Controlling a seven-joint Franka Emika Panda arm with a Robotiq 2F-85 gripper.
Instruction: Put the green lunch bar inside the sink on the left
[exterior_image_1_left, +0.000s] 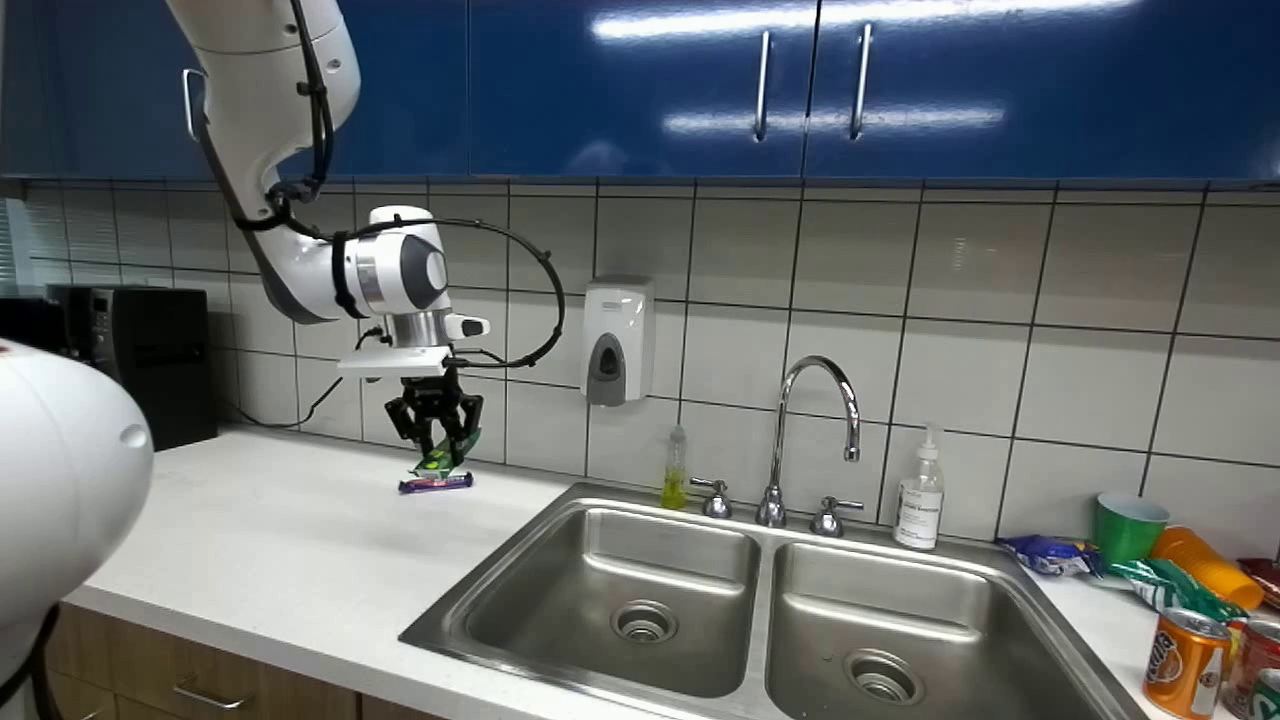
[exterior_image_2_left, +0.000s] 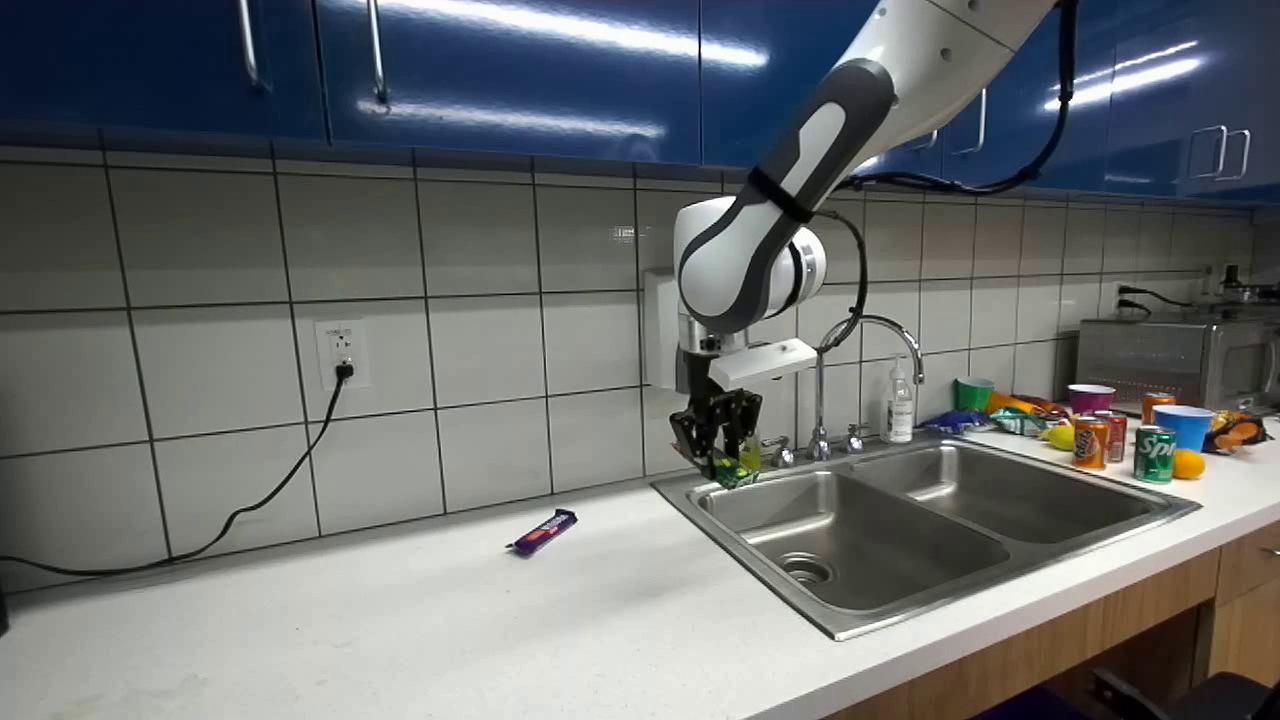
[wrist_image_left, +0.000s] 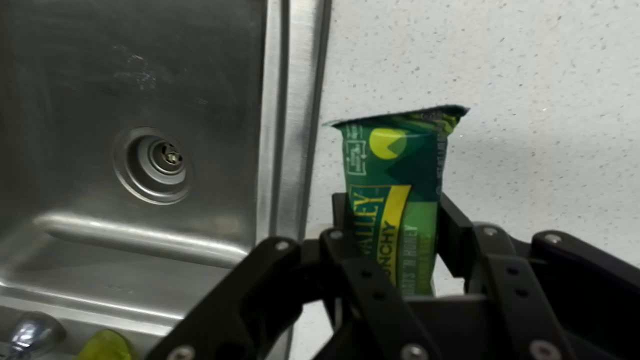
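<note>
Counter (exterior_image_1_left: 270, 540): one, white, running along a tiled wall (exterior_image_1_left: 740, 250).
Robot arm (exterior_image_2_left: 815, 170): one, white, angled down over the counter.
Sink (exterior_image_1_left: 488, 580): one steel unit with two basins and two drains (exterior_image_1_left: 644, 622); the left basin (exterior_image_1_left: 595, 595) is the stated goal.
Faucet (exterior_image_1_left: 779, 440): one, curved, with two handles (exterior_image_1_left: 828, 518).
Gripper (wrist_image_left: 397, 225): one, black, its jaws clamped on the green lunch bar (wrist_image_left: 392, 165) from both long sides.
Bottles (exterior_image_1_left: 919, 510): two behind the sink, one with a pump, one slim.
Cups (exterior_image_2_left: 1090, 400): four counted past the sink, in green, orange, purple and blue.
Cans (exterior_image_2_left: 1154, 455): four counted near the cups.
Green lunch bar: one, held up over the counter just beside the left basin, not yet above it. It is probably light, stiff and crumbly inside a slick, soft film; the wrapper reads "Crunchy", so a hard squeeze could break it. Best hold: across the narrow width near the middle, about where the jaws sit.
Purple bar (exterior_image_2_left: 543, 532): one, lying on the counter, apart from the green one.
End flap (wrist_image_left: 400, 119): one visible, at the free tip of the green bar; thin, so likely to bend or slip if pinched.
</note>
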